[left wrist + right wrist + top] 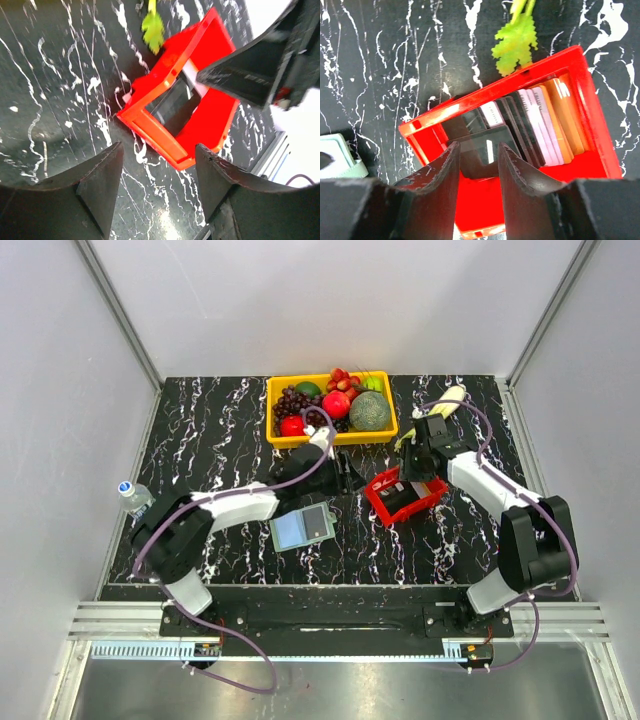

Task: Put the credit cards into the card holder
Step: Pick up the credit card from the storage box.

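Note:
The credit cards stand in a row inside a small red basket (580, 90): orange (565, 120), whitish (537, 125) and dark ones (512, 125). One dark card (480, 145) leans apart from the row, just beyond the tips of my right gripper (477, 150), whose jaws stand apart over it without pinching it. The card holder (302, 528) lies opened flat left of the basket (378, 502); its edge (335, 160) shows in the right wrist view. My left gripper (159, 160) hovers open and empty over bare table, close to the basket's corner (160, 140).
A yellow bin (275, 410) of fruit stands at the back centre, with a pale vegetable to its right. A green leafy piece (515, 42) lies just behind the basket. A water bottle (132, 495) stands at the table's left edge.

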You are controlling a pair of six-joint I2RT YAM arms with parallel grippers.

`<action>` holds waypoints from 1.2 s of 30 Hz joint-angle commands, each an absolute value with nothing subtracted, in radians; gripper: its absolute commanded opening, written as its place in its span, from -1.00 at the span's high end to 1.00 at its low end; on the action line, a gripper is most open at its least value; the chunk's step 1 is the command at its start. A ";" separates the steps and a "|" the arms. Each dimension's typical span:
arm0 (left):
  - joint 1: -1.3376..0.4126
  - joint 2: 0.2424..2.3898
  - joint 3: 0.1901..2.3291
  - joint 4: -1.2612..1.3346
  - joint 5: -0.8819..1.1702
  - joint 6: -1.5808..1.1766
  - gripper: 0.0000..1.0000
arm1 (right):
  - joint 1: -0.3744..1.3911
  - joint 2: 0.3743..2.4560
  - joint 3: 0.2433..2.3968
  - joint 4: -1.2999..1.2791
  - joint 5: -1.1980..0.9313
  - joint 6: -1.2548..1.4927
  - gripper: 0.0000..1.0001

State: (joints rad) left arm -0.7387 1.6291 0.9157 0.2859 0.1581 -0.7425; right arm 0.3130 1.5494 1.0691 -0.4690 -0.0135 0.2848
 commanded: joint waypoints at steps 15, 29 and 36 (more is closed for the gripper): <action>-0.816 1.971 1.084 0.333 0.267 -0.905 -0.23 | 0.247 1.687 1.117 -0.532 -0.080 0.239 0.10; -0.815 2.034 1.150 0.301 0.314 -0.907 -0.22 | 0.239 1.655 1.170 -0.666 0.106 0.232 -0.22; -0.804 2.039 1.147 0.290 0.328 -0.897 -0.21 | 0.222 1.700 1.169 -0.680 0.060 0.189 -0.28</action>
State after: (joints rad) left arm -0.8104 2.0293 1.1275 0.2890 0.3035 -0.9096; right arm 0.2359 1.6791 1.1389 -0.6411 0.0631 0.2295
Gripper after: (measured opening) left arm 0.608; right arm 0.638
